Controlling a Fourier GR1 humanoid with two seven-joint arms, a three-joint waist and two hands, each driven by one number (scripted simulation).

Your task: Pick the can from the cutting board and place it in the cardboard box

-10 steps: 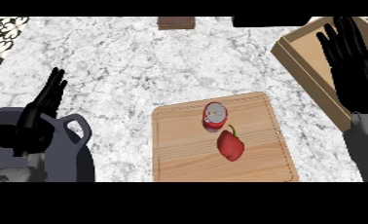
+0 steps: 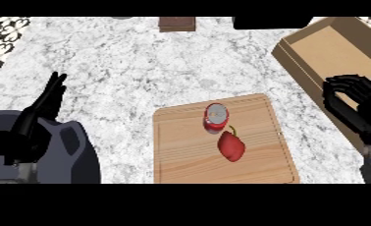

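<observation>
A red can (image 2: 215, 118) with a silver top stands upright on the wooden cutting board (image 2: 181, 156), near its far edge. Just in front of the can lies a red pepper (image 2: 231, 146). The cardboard box (image 2: 328, 52) sits open at the right, its near wall angled toward the board. My right hand (image 2: 348, 99) hovers over the box's near wall, right of the board, fingers curled and holding nothing. My left hand (image 2: 38, 114) rests at the far left with straight fingers pointing up, well away from the can.
A dark brown block (image 2: 177, 23) and a black object (image 2: 272, 22) sit at the counter's far edge. A patterned item (image 2: 11, 31) shows at the far left corner. Marble counter (image 2: 145, 72) spreads between the board and the far edge.
My right hand has come down and toward the board from the box's far side, its fingers curling. The view has shifted slightly; can, pepper and left hand keep their places.
</observation>
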